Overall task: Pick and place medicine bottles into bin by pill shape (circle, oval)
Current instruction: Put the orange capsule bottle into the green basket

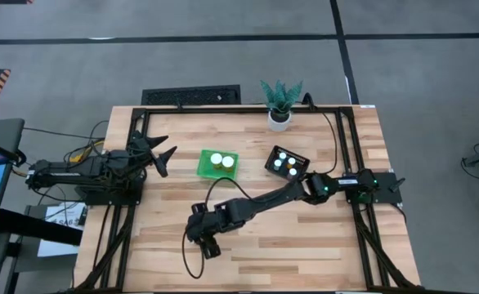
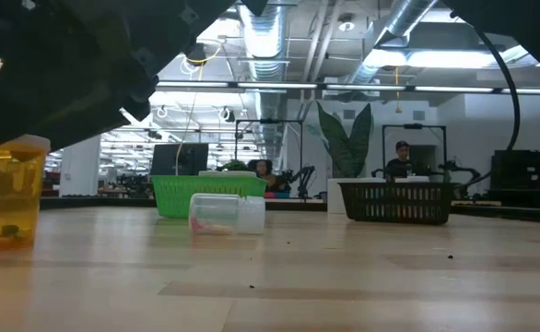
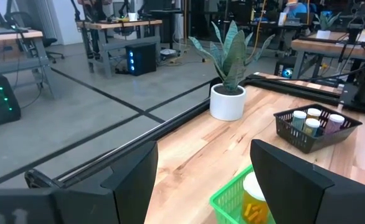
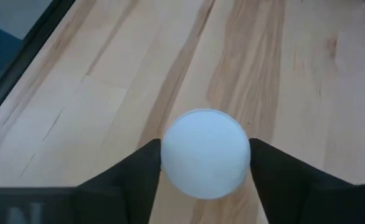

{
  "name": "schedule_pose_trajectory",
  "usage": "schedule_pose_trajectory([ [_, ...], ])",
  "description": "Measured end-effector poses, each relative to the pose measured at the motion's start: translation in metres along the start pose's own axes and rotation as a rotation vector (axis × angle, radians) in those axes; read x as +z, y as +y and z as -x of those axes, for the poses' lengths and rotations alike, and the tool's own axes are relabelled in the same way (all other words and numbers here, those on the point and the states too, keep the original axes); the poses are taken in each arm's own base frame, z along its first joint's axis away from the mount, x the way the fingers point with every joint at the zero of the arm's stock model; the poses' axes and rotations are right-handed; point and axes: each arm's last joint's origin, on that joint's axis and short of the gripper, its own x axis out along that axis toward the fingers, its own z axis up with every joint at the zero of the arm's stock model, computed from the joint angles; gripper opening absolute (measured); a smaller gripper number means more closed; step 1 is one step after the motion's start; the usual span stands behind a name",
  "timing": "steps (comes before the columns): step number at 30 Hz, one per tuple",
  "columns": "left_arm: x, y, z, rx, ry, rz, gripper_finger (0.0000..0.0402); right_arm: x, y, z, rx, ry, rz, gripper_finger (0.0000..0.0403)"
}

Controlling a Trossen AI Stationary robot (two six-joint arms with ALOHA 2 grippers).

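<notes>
A medicine bottle with an amber body (image 2: 7, 198) and a white cap (image 4: 205, 152) is held upright just above the table near its front left. My right gripper (image 4: 205, 168) is shut on it, and in the high view the gripper (image 1: 203, 238) hides the bottle. A clear bottle (image 2: 226, 214) lies on its side in front of the green bin (image 1: 203, 166). The green bin holds two bottles (image 1: 221, 160). The black bin (image 1: 270, 164) holds several. My left gripper (image 1: 163, 154) waits open at the table's left edge. My right gripper has the bottle's white cap (image 4: 170, 158) between its two fingers (image 4: 132, 177), one on each side of its round rim. The fingers come slanting down from above. The bottle hangs upright with its base just off the table.
A white pot with a green plant (image 1: 279, 116) stands at the far edge, behind the black bin. The right arm (image 1: 264, 198) stretches across the table's middle. Bare wood lies to the near right and near left. People sit at desks in the room beyond.
</notes>
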Motion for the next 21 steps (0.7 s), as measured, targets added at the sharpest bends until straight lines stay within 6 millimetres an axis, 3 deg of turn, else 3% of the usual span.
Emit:
schedule_pose_trajectory([
  [7,0.0,0.0,0.0,0.0,0.0,0.0,0.0252,0.0,-0.005,0.001,-0.006,0.002,-0.006,0.0185],
  [12,0.0,0.0,0.0,0.0,0.0,0.0,0.0251,0.002,-0.016,0.01,-0.02,0.027,0.018,0.0191],
  [16,-0.001,0.0,0.0,0.001,0.009,-0.008,0.0251,0.014,-0.034,0.041,-0.046,0.027,0.029,0.0218],
  [21,-0.002,0.0,0.0,0.003,0.022,-0.018,0.0251,0.022,-0.064,0.091,-0.082,0.093,0.001,0.0212],
])
